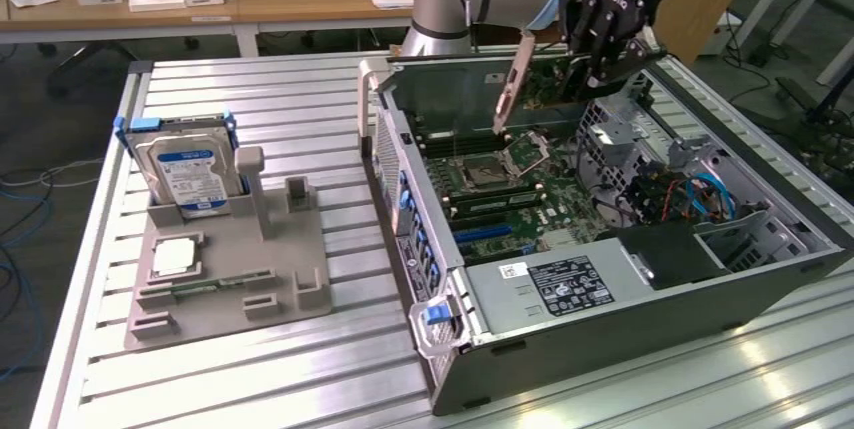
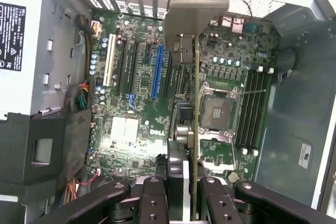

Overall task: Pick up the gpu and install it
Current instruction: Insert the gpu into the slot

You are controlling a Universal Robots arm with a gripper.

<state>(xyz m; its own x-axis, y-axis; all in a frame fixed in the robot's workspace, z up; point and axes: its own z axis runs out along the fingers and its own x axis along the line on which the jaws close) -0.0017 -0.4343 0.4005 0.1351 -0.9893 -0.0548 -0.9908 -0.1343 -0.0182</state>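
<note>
The gpu (image 1: 514,81) hangs over the open computer case (image 1: 627,344), its silver bracket pointing down toward the motherboard (image 1: 527,204). My gripper (image 1: 597,74) is shut on the card's far end, above the case's upper corner. In the wrist view the gpu (image 2: 189,19) appears edge-on, with the bracket farthest from the camera and the thin green board running back between my fingers (image 2: 152,200). My gripper (image 2: 181,195) clamps it from both sides. The card floats above the board, between the blue slot (image 2: 156,72) and the processor socket (image 2: 216,107), touching neither.
A grey fixture (image 1: 227,284) on the slatted table at the exterior view's left holds a silver hard drive (image 1: 187,174) upright and a small square processor chip (image 1: 176,257). Inside the case are the power supply (image 1: 561,284), a drive cage (image 1: 627,134) and blue cables (image 1: 701,194).
</note>
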